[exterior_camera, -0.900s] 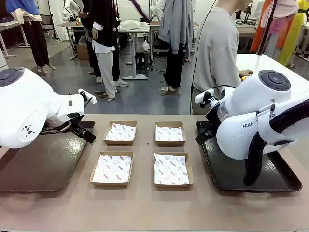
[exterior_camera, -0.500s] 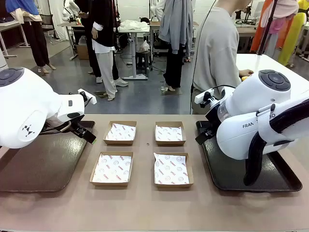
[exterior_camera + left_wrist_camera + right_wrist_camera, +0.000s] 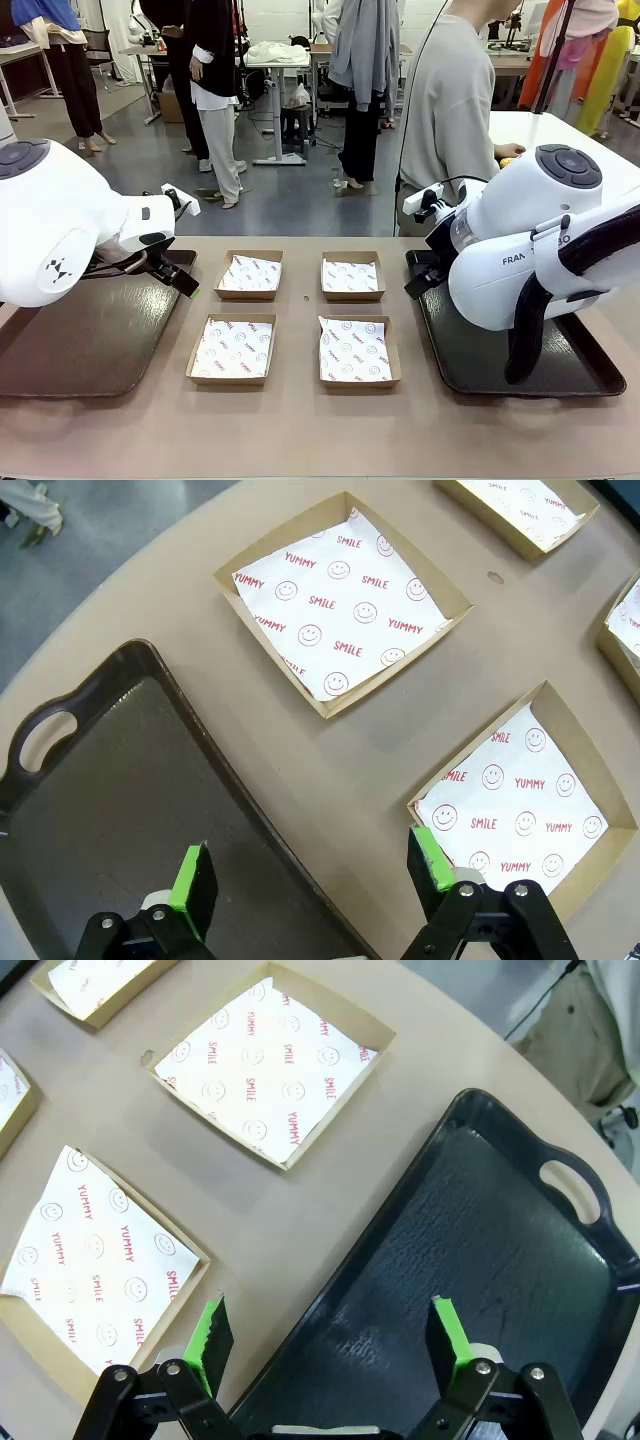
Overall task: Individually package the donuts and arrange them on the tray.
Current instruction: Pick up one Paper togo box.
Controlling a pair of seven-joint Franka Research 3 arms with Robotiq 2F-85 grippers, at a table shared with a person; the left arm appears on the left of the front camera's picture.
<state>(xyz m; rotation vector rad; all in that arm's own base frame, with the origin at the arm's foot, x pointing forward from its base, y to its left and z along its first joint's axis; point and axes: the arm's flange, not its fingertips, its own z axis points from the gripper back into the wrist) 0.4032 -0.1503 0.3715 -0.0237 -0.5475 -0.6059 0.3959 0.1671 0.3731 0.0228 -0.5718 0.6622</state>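
Boxes (image 3: 230, 380), four, paper-lined, sit two-by-two mid-table between left tray (image 3: 90, 340) and right tray (image 3: 470, 365). Each tray's long axis runs near-to-far. Yellow speck (image 3: 507, 161) by person's hand (image 3: 508, 151) on far white table, maybe a donut, too small to tell its facing. Left gripper (image 3: 312, 875) tilts down, straddling tray rim and box edge, fingers spread, empty. Right gripper (image 3: 330, 1342) likewise on its own side.

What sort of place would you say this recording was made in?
Most likely a robotics lab or open workshop, not a bakery: two white Franka arms at a table staged with four paper-lined cardboard boxes and two dark trays, with workbenches and people standing about behind.
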